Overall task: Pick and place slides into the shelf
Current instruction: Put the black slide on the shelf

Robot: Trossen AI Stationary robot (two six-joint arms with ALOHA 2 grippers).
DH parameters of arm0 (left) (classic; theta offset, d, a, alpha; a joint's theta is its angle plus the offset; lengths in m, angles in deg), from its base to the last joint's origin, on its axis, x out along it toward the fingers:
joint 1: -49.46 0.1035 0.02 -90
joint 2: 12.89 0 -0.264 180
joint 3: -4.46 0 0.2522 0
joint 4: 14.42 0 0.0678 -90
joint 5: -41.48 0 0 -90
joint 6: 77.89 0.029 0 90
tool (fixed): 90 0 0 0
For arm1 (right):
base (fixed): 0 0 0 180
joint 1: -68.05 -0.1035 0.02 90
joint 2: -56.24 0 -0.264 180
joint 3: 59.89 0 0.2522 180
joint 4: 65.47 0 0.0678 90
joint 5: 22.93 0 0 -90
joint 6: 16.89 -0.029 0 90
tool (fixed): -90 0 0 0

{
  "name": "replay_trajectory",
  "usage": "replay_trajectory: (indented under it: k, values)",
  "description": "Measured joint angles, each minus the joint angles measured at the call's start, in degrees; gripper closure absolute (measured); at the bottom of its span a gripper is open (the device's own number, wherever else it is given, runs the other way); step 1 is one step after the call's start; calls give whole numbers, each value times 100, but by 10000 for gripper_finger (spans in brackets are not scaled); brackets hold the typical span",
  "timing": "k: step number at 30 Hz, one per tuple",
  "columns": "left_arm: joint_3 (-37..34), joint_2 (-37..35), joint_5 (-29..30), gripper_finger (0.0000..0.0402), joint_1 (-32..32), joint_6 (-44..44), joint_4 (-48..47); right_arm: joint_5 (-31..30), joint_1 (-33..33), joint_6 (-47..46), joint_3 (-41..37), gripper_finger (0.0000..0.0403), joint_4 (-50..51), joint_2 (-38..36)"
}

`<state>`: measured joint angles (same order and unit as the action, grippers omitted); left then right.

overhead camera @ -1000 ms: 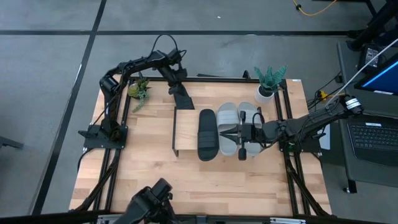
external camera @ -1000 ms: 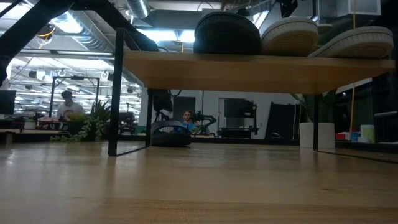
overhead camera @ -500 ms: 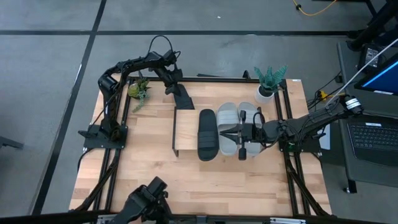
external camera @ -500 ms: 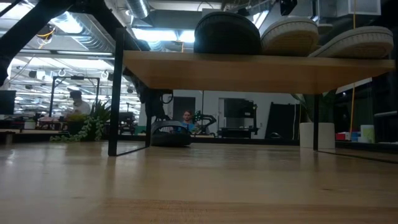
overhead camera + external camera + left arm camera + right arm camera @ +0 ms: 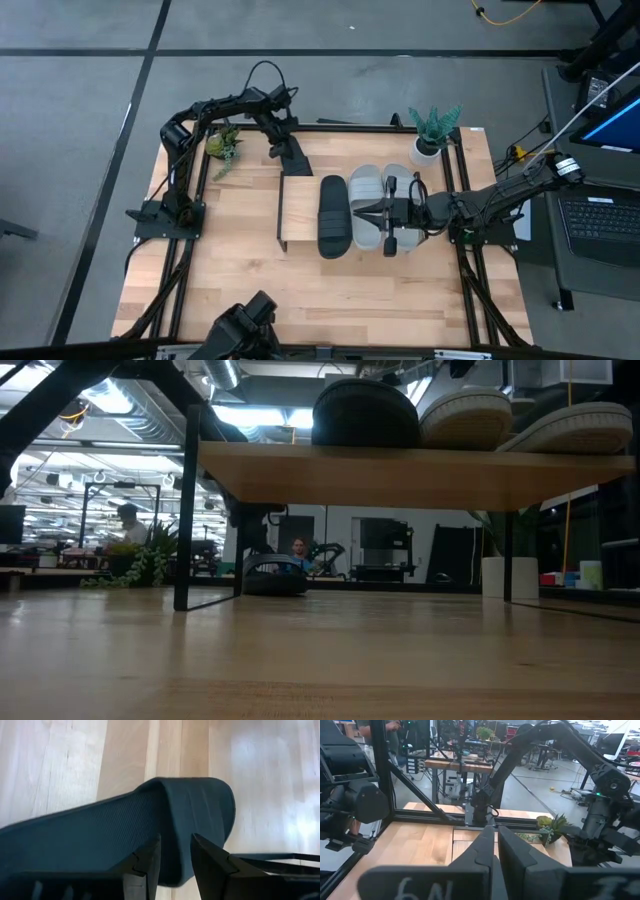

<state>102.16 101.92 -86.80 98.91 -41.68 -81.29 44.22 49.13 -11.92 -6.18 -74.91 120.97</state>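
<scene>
Upper middle of the overhead frame, our left gripper (image 5: pixel 283 146) comes down to the last black slide (image 5: pixel 293 158), ready for the shelf's (image 5: pixel 298 212) bare left end. Our right gripper (image 5: pixel 378 213) rests shut over three shelved slides (image 5: pixel 352 210).

Almost no legible text is found in these views. In the right wrist view, pale handwritten-looking marks (image 5: pixel 422 889) are seen on the dark body of the right arm's own tool, resembling "6N" or "GN", but they cannot be read with certainty. Fainter marks are seen farther along the same dark body, too blurred to be made out. No brand or label is readable elsewhere.
</scene>
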Motion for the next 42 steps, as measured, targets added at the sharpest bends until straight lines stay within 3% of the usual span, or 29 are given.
replay_trajectory:
  k: [35,38,42]
  values:
    - [2,343,-232,305,-154,-1,-452,1,0,2,0,375,28,1]
    - [2,343,-236,320,-153,76,-446,0,0,4,0,375,28,2]
    - [2,343,-90,373,-151,537,-418,0,0,6,0,375,32,2]
